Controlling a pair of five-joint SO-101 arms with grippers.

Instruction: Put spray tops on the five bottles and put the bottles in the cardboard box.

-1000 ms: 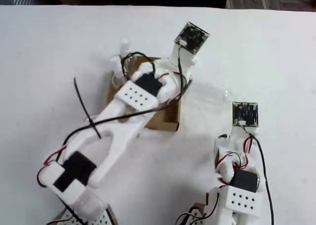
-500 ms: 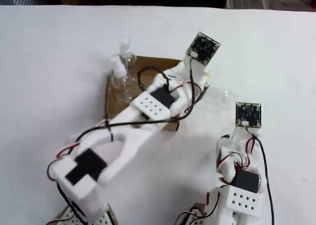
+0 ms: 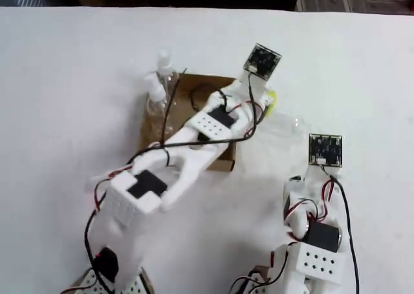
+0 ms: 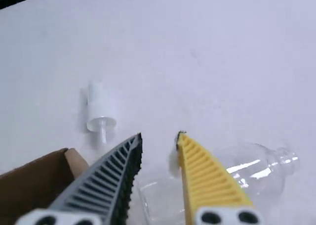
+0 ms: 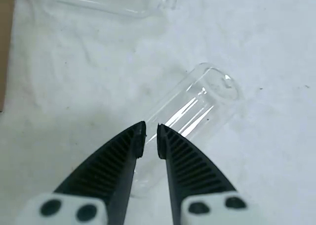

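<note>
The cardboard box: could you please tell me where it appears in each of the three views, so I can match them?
High view: the cardboard box lies mid-table, under the left arm.
Left wrist view: its open corner sits beside the grey finger.
Right wrist view: a brown sliver at the frame edge.
Shared landmark: the capless clear bottle lying beside the box.

You are at what looks like a robotics lab or maker's workshop. A plain white counter (image 3: 58, 81) carries two white printed robot arms, the left arm (image 3: 194, 145) and the right arm (image 3: 314, 258). Loose red and black wires (image 3: 169, 103) and bare camera circuit boards (image 3: 262, 59) hang exposed on both.
</note>
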